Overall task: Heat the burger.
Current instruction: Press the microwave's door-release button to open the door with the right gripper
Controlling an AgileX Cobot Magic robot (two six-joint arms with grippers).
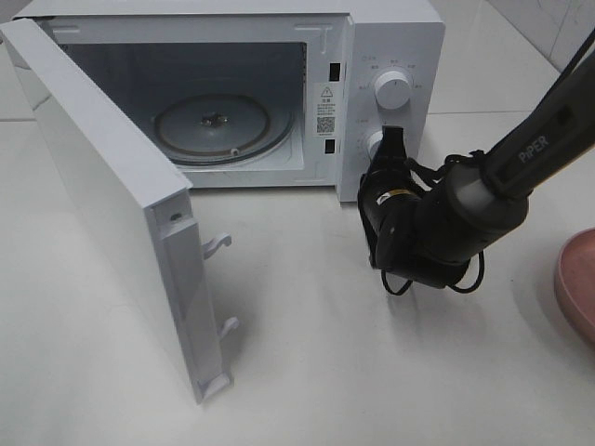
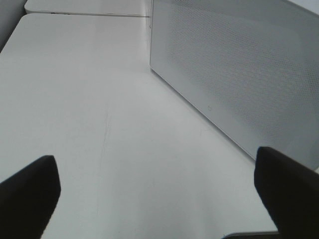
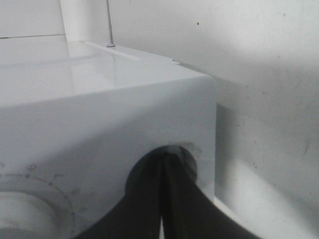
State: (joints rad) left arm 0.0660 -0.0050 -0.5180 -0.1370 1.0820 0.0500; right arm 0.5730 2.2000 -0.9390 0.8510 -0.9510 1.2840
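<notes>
1. Nearest the high camera, the microwave door (image 1: 112, 214) stands open toward the near left. Its latch hooks (image 1: 216, 245) point right over the white table (image 1: 316, 381).
2. Behind the door, the microwave (image 1: 395, 37) shows its open cavity, with the glass turntable (image 1: 214, 125) lying flat inside.
3. On the right, the right arm (image 1: 525, 153) extends from the far right edge. The right gripper (image 1: 392, 136) points at the control panel, just right of the lower knob (image 1: 375, 145) and below the upper knob (image 1: 392, 90).
4. At the right edge, a pink plate (image 1: 578, 279) is cut off by the frame, well apart from the microwave.
5. From the left wrist, the left gripper (image 2: 159, 199) is spread wide and holds nothing. It hangs over the table near the door's perforated outer face.
6. From the right wrist, the right claw's fingers (image 3: 192, 211) are pressed together with only a thin slit and nothing between them. Their tips sit at the front panel near the microwave's right corner.
7. Where the burger is cannot be told from any view.
</notes>
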